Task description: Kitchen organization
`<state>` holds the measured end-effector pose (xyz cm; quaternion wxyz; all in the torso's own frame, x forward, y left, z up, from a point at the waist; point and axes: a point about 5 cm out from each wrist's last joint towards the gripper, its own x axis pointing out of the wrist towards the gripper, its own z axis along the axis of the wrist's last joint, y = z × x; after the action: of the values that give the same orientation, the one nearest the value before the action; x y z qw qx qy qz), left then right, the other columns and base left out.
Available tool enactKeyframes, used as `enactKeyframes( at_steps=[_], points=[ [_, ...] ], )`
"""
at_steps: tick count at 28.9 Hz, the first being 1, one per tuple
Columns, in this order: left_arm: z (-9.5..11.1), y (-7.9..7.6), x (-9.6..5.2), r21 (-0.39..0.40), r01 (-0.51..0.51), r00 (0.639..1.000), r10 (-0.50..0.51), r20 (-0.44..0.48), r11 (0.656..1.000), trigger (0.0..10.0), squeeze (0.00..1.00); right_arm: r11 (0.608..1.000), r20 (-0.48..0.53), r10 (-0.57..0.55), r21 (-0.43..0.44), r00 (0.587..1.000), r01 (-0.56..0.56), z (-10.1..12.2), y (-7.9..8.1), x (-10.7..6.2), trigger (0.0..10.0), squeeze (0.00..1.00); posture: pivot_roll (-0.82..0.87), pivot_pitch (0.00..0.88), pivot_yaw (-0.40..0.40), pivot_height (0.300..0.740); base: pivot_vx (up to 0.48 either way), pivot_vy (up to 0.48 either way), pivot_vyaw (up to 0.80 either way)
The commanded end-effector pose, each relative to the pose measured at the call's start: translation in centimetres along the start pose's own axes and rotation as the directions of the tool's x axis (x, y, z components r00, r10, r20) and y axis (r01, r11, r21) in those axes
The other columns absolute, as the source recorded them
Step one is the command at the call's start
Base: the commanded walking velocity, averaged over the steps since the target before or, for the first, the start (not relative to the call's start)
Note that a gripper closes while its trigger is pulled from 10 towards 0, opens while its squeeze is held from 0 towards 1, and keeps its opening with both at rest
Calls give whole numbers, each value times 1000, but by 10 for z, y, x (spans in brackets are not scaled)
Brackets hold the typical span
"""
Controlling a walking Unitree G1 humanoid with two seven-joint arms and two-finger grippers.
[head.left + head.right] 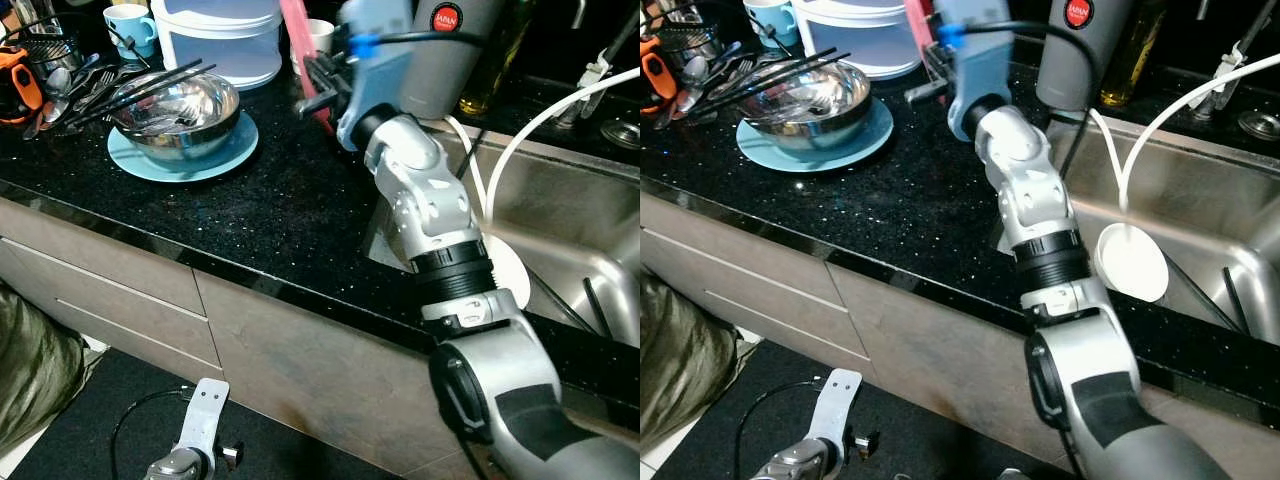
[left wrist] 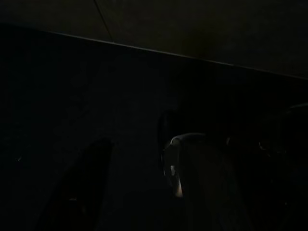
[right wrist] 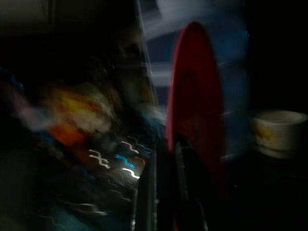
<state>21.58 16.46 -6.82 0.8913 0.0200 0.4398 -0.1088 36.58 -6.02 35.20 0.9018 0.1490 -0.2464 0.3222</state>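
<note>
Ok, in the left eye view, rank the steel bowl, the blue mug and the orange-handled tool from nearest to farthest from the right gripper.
The right gripper is at the counter's back, shut on a red flat thing.
1. Steel bowl, to its left, on the blue plate.
2. Blue mug, farther left, at the back.
3. Orange-handled tool, at the far left edge.

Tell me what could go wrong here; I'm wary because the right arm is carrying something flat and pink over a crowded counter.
The right claw holds a pink plate edge-up beside the white container and a white cup; a swing could knock either. The wrist view is blurred, suggesting fast motion, so the plate might slip. Chopsticks overhang the steel bowl and could be swept off.
</note>
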Motion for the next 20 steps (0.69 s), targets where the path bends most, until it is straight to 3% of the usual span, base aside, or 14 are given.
enactKeyframes(
  at_steps=[1,3,6,9,15,20],
  points=[
    [-8,0,-1,0,3,1000,-3,-29,1000,10000,0,979,121,86,173,989,-106,18,7,-5,0,0,4,133,-40,740,0,0,0],
    [-8,0,-1,0,3,1000,-3,-29,1000,10000,0,938,203,145,282,968,-200,26,13,-14,0,0,7,134,-38,740,0,0,0],
    [-8,0,-1,-1,3,1000,-3,-28,1000,10000,0,915,237,192,308,952,-261,30,18,-21,0,0,6,134,-37,740,0,0,0],
    [-8,0,-1,0,4,1000,-4,-28,1000,10000,0,878,262,246,348,933,-330,31,28,-36,0,0,4,134,-35,740,0,0,-688],
    [-7,0,-1,3,7,1000,-7,-29,1000,10000,0,864,227,247,388,942,-320,27,28,-45,0,0,-3,131,-29,740,0,0,-800],
    [-7,-1,-1,2,6,1000,-6,-27,1000,10000,0,881,181,238,373,954,-291,21,26,-47,0,0,0,132,-33,740,0,0,-800]
  ],
)
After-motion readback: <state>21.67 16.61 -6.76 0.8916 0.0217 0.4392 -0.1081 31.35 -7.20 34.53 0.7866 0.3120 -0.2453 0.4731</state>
